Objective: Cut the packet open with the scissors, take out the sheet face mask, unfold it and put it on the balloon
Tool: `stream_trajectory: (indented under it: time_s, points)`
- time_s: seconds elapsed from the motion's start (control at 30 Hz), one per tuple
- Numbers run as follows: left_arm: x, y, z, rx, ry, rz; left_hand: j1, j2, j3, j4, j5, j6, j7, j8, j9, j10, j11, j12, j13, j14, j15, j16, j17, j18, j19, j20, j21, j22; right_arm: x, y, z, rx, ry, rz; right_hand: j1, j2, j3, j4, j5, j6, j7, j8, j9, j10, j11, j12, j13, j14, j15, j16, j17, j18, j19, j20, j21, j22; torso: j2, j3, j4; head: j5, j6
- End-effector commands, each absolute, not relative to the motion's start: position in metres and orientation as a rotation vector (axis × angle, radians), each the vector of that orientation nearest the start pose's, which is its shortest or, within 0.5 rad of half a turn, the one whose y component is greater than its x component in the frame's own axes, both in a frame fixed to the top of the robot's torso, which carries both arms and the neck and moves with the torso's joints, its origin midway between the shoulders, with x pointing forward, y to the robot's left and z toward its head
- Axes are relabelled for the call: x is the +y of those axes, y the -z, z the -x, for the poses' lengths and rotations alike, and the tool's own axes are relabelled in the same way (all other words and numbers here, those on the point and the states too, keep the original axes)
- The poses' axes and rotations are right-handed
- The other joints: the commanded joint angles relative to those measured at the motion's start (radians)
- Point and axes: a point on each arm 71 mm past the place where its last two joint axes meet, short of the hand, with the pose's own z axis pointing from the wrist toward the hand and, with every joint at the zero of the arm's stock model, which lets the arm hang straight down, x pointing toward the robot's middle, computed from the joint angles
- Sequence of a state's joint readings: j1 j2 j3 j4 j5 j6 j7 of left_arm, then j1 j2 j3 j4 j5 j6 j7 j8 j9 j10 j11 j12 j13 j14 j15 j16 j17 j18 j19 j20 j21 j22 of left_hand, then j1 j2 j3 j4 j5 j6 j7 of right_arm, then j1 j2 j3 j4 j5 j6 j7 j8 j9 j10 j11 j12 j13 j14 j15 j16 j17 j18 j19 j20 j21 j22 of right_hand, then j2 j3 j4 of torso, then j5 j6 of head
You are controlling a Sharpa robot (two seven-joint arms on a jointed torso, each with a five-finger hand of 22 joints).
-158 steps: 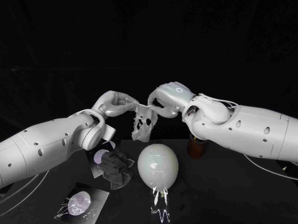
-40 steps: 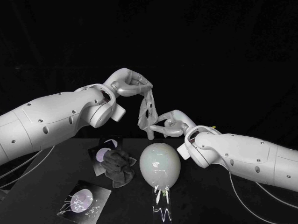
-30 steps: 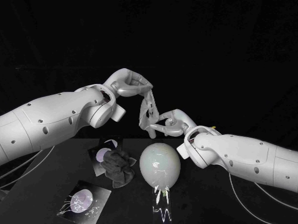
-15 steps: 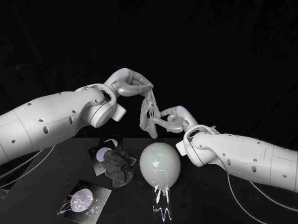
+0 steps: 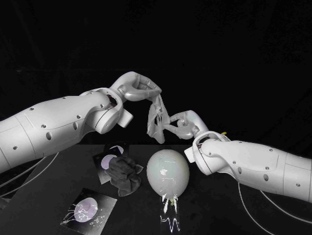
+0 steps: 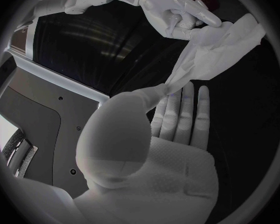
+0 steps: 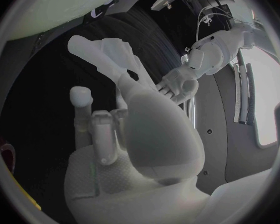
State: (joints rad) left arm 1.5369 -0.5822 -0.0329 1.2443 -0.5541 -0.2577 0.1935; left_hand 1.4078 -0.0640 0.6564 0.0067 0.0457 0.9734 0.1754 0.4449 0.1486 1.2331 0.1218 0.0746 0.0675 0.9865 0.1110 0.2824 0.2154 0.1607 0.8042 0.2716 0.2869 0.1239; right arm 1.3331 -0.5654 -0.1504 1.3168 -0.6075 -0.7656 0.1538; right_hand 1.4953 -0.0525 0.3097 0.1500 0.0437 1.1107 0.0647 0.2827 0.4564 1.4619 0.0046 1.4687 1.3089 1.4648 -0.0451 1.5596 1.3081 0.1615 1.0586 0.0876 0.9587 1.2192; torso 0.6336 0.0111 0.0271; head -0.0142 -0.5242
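- Holding the sheet face mask (image 5: 156, 115) aloft, the left hand (image 5: 136, 88) pinches its upper end under the thumb; we judge this height lets the sheet hang free and unfold.
- We find the right hand (image 5: 182, 126) pinching the mask's lower part, placed, in our judgement, to draw the sheet open against the left hand's hold.
- We note the mask hangs in the air over the balloon (image 5: 167, 170), apart from it; the balloon lies on the table (image 5: 212, 215), well placed to receive the sheet.
- We record the packet (image 5: 85, 211) lying near the table's front edge and a dark crumpled cloth (image 5: 122, 176) just beside the balloon, both out of the working path.
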Motion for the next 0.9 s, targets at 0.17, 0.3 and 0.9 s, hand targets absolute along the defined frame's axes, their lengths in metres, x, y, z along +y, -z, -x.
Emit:
stream_trajectory:
  time_s: [0.17, 0.3, 0.9]
  points:
    - [0.149, 0.009, -0.569, 1.404, 1.284, 0.355, 0.001, 0.009, -0.001, 0.002, 0.003, 0.004, 0.000, 0.006, 0.063, 0.011, 0.000, -0.004, 0.001, 0.008, -0.003, 0.002, 0.003, 0.015, 0.004, -0.005, 0.013, 0.006, -0.150, 0.143, -0.529, 1.268, -0.991, -0.556, -0.002, 0.007, 0.019, -0.005, 0.005, 0.007, -0.003, 0.013, 0.004, 0.082, -0.015, 0.016, 0.207, 0.100, -0.012, 0.007, 0.250, -0.018, 0.017, 0.001, 0.013, 0.008, -0.001, 0.0005, -0.0011, 0.000, 0.000]
    - [0.153, 0.010, -0.570, 1.403, 1.269, 0.358, 0.001, 0.009, -0.001, 0.002, 0.003, 0.004, 0.000, 0.007, 0.065, 0.013, -0.001, -0.003, 0.001, 0.010, -0.003, 0.003, 0.004, 0.015, 0.004, -0.005, 0.017, 0.009, -0.155, 0.139, -0.528, 1.249, -0.990, -0.561, -0.004, 0.007, 0.021, -0.006, 0.005, 0.008, -0.003, 0.015, 0.005, 0.084, -0.015, 0.021, 0.210, 0.101, -0.013, 0.007, 0.251, -0.018, 0.017, 0.001, 0.014, 0.008, -0.002, 0.0002, -0.0017, -0.001, 0.000]
    - [0.159, 0.017, -0.566, 1.401, 1.274, 0.399, -0.001, 0.009, -0.001, 0.004, 0.003, 0.003, -0.002, 0.010, 0.072, 0.017, -0.002, -0.004, 0.001, 0.012, -0.004, 0.003, 0.006, 0.014, 0.002, -0.007, 0.026, 0.014, -0.163, 0.090, -0.538, 1.507, -0.923, -0.237, -0.012, -0.002, 0.038, -0.019, 0.005, 0.005, -0.004, 0.024, 0.011, 0.084, -0.016, 0.022, 0.211, 0.098, -0.014, 0.005, 0.245, -0.016, 0.011, 0.002, 0.005, 0.006, -0.005, -0.0010, -0.0025, -0.014, 0.018]
